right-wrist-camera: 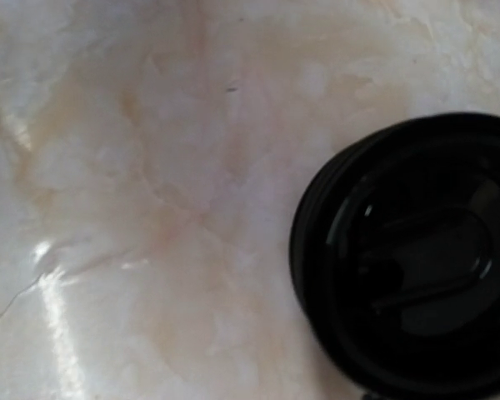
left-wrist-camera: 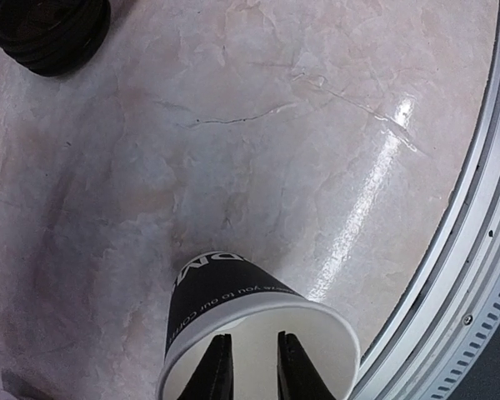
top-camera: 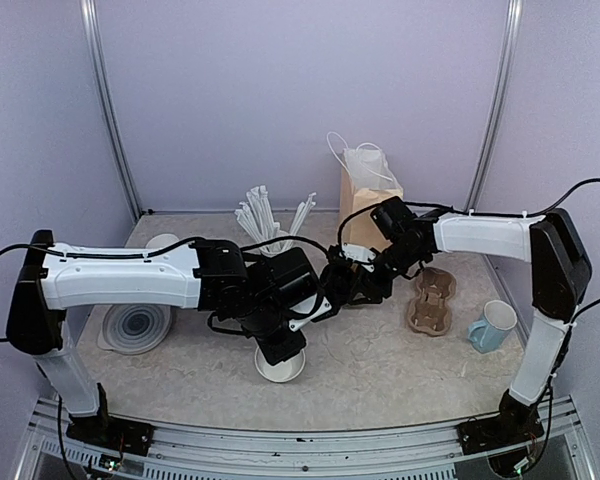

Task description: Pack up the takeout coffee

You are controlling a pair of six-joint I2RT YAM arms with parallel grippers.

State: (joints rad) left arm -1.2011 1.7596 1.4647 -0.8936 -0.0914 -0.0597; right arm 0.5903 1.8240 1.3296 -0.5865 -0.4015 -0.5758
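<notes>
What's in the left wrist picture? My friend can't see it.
An open black paper cup, white inside, stands on a pale marbled table, with the left end effector over its mouth, fingers slightly apart. Top left lie black lids.

One cup (left-wrist-camera: 225, 287), mug (top-camera: 493, 325), bag (top-camera: 368, 200), carrier (top-camera: 430, 300); perhaps several stacked lids (right-wrist-camera: 408, 258).

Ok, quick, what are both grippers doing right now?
Left gripper: jaws slightly open at the mouth of the open black paper cup, nothing between them.
Right gripper: cannot be told; it is near a black plastic lid.
</notes>
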